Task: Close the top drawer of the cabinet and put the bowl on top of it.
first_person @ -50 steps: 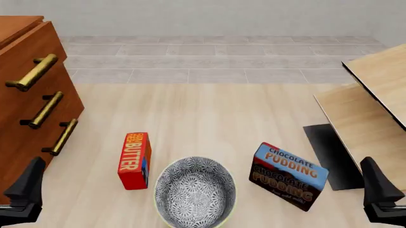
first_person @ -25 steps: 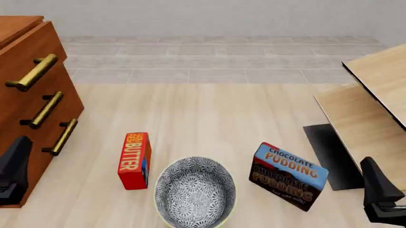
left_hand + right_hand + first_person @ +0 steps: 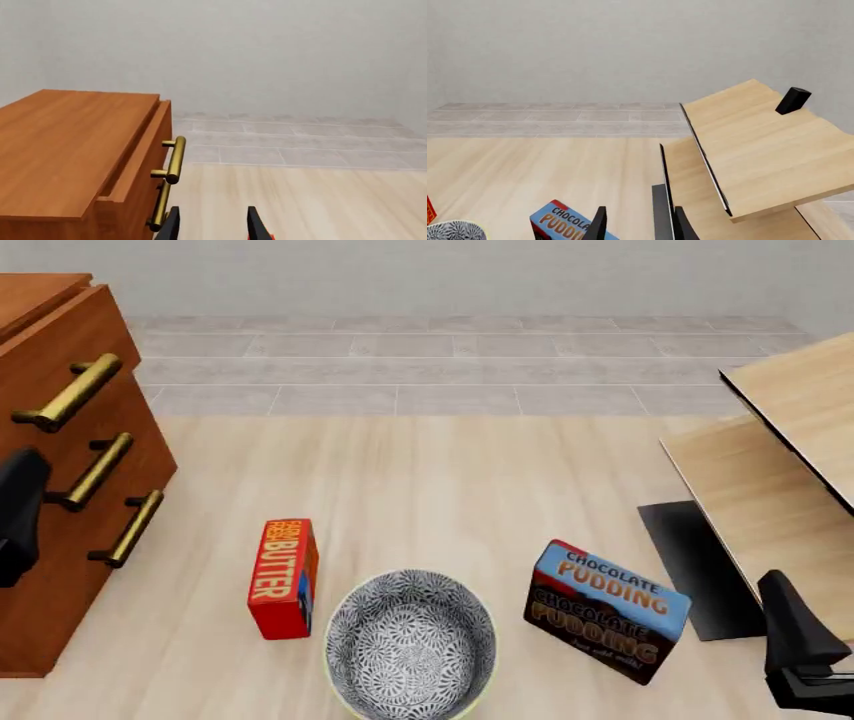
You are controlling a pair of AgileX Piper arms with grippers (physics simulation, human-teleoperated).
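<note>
Front view
Cabinet (image 3: pixel 67 570): at the left edge, drawer fronts facing right.
Top drawer (image 3: pixel 60 350): stands out a little from the cabinet body; its brass handle (image 3: pixel 70 392) is free.
Left gripper (image 3: pixel 16 515): a dark shape at the left edge, in front of the cabinet near the middle handle; open or closed cannot be told here.
Bowl (image 3: pixel 411 640): on the floor, near edge, centre, upright.
Butter box (image 3: pixel 283 578): upright, just left of the bowl.
Pudding box (image 3: pixel 609 612): right of the bowl, tilted.
Right gripper (image 3: pixel 801 655): low at the right edge, apart from the pudding box.
Pale furniture (image 3: pixel 787 470): on the right.

Left wrist view
Left gripper (image 3: pixel 212 225): fingers parted, nothing between them.
Top drawer (image 3: pixel 143 155): a gap shows between its front and the cabinet (image 3: pixel 67 150) top; it is ajar.

Right wrist view
Right gripper (image 3: pixel 639 225): fingers apart, holding nothing.
Pudding box (image 3: pixel 564 222): near the fingertips.
Bowl (image 3: pixel 454 231): rim only, at the frame's corner.
</note>
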